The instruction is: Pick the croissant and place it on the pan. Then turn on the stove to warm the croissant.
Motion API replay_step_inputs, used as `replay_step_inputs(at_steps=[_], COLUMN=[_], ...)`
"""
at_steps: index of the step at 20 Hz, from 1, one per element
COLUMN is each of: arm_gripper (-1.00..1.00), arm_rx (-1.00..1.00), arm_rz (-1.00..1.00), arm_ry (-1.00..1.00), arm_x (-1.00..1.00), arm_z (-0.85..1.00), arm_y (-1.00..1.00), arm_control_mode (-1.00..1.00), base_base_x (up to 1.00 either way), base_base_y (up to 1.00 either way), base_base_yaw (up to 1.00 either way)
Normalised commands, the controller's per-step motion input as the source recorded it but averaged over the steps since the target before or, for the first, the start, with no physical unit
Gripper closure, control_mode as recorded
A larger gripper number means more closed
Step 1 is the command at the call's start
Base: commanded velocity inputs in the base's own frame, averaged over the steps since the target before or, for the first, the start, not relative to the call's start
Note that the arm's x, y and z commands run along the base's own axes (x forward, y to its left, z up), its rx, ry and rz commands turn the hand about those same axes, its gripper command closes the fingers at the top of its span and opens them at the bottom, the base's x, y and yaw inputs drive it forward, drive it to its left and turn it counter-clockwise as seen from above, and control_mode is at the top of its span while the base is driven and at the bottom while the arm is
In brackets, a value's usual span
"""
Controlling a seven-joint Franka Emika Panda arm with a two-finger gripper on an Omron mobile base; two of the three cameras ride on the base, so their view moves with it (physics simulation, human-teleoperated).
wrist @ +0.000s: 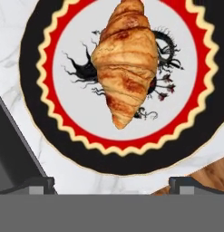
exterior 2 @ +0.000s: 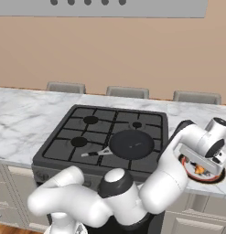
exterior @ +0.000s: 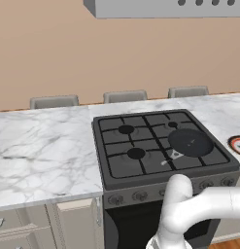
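Croissant (wrist: pixel 126 63) lies on the plate (wrist: pixel 36 113), which sits on the desk (exterior 2: pixel 23 114) just right of the stove (exterior 2: pixel 64 137), near the desk's front edge. The pan (exterior 2: pixel 131 144) rests on the stove's front right burner, near the plate. The claw (exterior 2: pixel 201 169) hangs above the plate, its tips (wrist: pixel 38 185) set wide and empty. The pastry's long axis runs across the line between the tips, so they can close on its narrow width. Rim and stove edge leave room to descend.
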Motion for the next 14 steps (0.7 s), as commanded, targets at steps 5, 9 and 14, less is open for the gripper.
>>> replay_step_inputs(at_steps=[5, 9, 14], arm_gripper=[-1.00, -1.00, -1.00], arm_rx=[0.02, 0.02, 0.02], arm_rz=[0.00, 0.00, 0.00], arm_ry=[0.00, 0.00, 0.00], arm_x=[0.09, 0.07, 0.04], arm_z=[-0.05, -0.12, -0.19], arm_y=[-0.08, -0.03, -0.04], arm_control_mode=[-1.00, -1.00, -1.00], base_base_x=[0.00, 0.00, 0.00], base_base_y=[0.00, 0.00, 0.00], base_base_yaw=[0.00, 0.00, 0.00])
